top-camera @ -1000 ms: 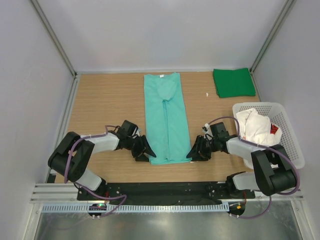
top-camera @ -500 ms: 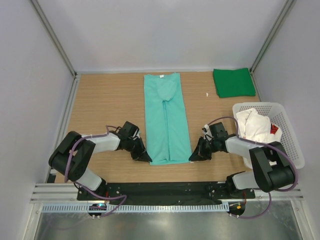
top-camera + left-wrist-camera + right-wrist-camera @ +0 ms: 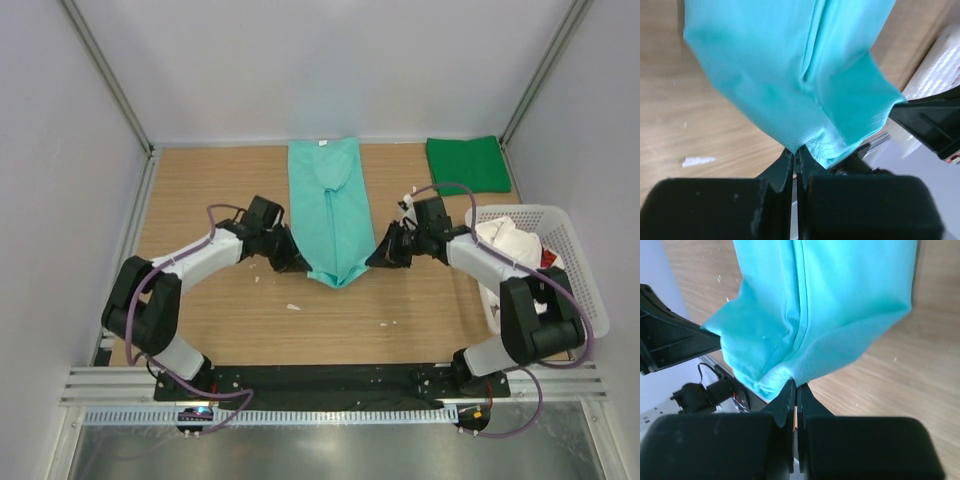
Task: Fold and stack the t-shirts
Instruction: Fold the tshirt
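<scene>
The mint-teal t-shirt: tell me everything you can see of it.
The mint-teal t-shirt is thin, soft fabric, folded into a long narrow strip with a crease down its middle. Its collar end lies flat on the table near the far edge. Its near hem is raised off the table, sagging to a point between the left gripper and the right gripper, each shut on one hem corner.

A wooden table (image 3: 210, 190) carries a long teal shirt (image 3: 330, 200), folded into a narrow strip down its middle. The shirt's far end lies flat by the far edge and its near end is raised off the wood. A folded green shirt (image 3: 467, 165) lies at the far right corner. A white basket (image 3: 585, 285) stands at the right edge. Small white scraps (image 3: 293, 307) dot the near middle.
</scene>
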Motion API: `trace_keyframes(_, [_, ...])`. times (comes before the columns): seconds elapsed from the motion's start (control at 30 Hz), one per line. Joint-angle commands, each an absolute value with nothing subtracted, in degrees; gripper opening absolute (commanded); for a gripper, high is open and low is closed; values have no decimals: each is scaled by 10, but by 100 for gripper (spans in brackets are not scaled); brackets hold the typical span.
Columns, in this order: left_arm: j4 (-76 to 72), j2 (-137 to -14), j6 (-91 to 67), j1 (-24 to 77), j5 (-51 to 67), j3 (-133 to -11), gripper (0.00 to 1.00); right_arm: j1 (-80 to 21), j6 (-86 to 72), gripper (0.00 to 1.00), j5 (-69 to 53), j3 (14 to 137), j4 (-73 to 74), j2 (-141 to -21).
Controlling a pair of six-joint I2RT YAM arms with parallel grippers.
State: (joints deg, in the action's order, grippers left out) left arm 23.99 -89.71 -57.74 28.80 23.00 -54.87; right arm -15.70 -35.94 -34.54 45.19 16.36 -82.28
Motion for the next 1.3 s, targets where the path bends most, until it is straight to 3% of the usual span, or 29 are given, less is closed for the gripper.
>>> trace_keyframes(0.0, [244,-941,-563,250,221,-607,0,-145,-350,1,-333,550,163,-892])
trace_keyframes(0.47, [242,-1181,-561,131,281,-893,0,-98,-352,1,-358,937,228,-1195])
trace_keyframes(0.8, [232,-1277,-587,120,311,-997,0,-91,-360,1,-373,1004,224,-1274])
trace_keyframes(1.27, [229,-1322,-597,117,307,-1039,1,-78,-386,1,-394,1068,211,-1332])
